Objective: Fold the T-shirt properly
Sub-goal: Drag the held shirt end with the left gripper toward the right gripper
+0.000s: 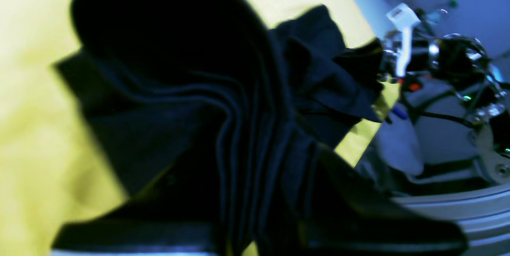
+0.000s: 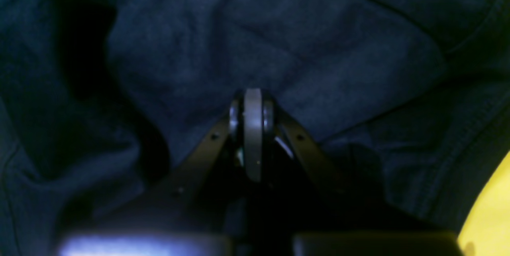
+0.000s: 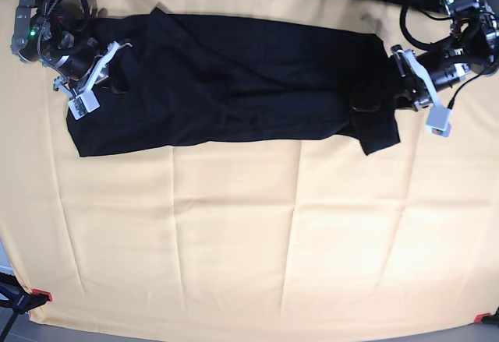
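One lengthwise fold of the T-shirt [image 3: 234, 85] appears done; we judge the crosswise folds remain, with left hand [image 3: 366, 104] and right hand [image 3: 117, 85] each pinching an end.

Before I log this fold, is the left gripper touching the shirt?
Touching: the left wrist view shows the left gripper shut on bunched folds of the shirt.

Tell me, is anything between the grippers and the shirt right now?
Nothing visible. The left gripper is pinching bunched fabric at one end of the shirt, and the right gripper sits shut against its other end.
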`<state>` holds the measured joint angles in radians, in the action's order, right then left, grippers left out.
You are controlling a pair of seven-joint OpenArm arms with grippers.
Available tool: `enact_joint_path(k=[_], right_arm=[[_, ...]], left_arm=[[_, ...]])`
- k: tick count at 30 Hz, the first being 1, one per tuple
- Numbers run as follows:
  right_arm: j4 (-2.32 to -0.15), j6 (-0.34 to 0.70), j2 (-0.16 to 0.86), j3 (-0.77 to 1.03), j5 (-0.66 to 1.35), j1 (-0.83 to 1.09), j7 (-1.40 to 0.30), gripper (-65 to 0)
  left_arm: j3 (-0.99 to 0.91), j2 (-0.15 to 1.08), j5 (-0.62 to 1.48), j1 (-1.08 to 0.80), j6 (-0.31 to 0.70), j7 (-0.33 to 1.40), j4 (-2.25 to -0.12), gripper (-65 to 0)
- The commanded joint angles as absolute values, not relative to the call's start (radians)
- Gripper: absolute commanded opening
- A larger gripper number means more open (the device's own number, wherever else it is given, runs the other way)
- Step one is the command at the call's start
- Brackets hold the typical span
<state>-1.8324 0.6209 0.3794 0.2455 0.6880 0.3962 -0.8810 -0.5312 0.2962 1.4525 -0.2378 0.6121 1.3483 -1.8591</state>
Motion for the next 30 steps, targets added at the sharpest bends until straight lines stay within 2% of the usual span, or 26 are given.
enact_joint_path(k=[1,5,18,19,22,23,24,30], right_arm=[[-1.843,0.618,0.390,0.249,0.679,0.393,-0.886,-65.0],[-1.843,0.618,0.390,0.249,0.680,0.393,-0.886,-65.0],[-1.843,0.621,0.390,0.249,0.680,0.393,-0.905,-65.0],[-1.843,0.621,0.390,0.249,0.680,0.393,-0.905,-65.0],[-1.843,0.621,0.390,0.249,0.680,0.393,-0.906,-65.0],[-1.843,0.621,0.390,0.249,0.680,0.393,-0.908,-65.0],[-1.843,0.621,0.390,0.249,0.680,0.393,-0.909,-65.0],[-1.843,0.621,0.390,0.249,0.683,0.393,-0.909,-65.0]], left_arm=[[-0.516,0.294,1.484,-0.232,0.627,1.320,-1.877,-65.0],[-0.436,0.251,1.484,-0.232,0.697,1.309,-1.877,-65.0],[-0.360,0.132,1.484,-0.232,0.698,1.263,-1.877,-65.0],[-0.360,0.129,1.484,-0.232,0.698,1.264,-1.877,-62.8],[-0.360,0.124,1.484,-0.232,0.698,1.262,-1.877,-38.0],[-0.360,0.125,1.484,-0.232,0.698,1.264,-1.877,-30.9],[-0.360,0.125,1.484,-0.233,0.698,1.264,-1.877,-27.1],[-0.360,0.125,1.484,-0.232,0.698,1.256,-1.877,-26.6]])
